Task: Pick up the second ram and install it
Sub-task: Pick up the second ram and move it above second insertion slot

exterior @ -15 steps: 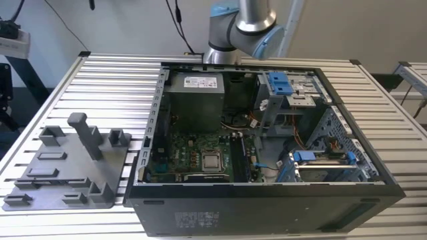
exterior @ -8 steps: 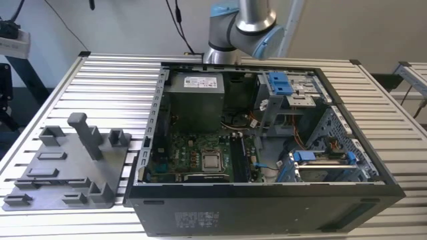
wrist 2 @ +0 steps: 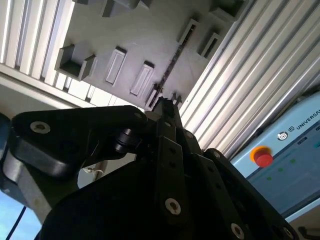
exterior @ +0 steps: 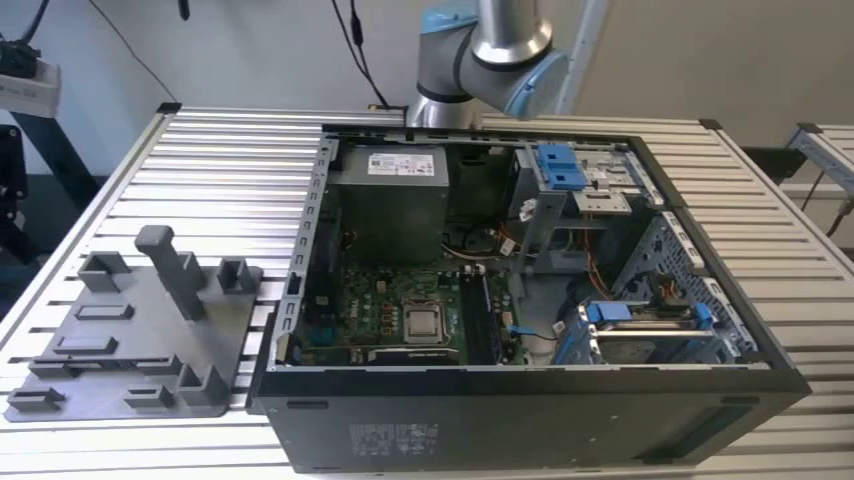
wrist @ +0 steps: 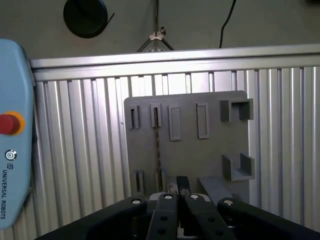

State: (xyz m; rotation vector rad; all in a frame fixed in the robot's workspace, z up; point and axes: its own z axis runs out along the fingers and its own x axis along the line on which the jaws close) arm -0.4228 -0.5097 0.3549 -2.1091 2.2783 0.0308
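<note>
My hand (wrist: pixel 178 183) hangs high over the grey holder (wrist: pixel 210 155) on the counter (wrist: pixel 75 150) — fingers together. The second ram (wrist: pixel 158 142) stands on edge in its slots, thin; a descent off its line could knock it askew or hit the slot walls.

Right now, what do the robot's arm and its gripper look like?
In the exterior view, the arm is a silver-grey metal tube with rounded joints capped in light blue. In both wrist views, the gripper is matte black, built of hinged link bars joined by round silver pins, narrowing toward a slim tip.
</note>
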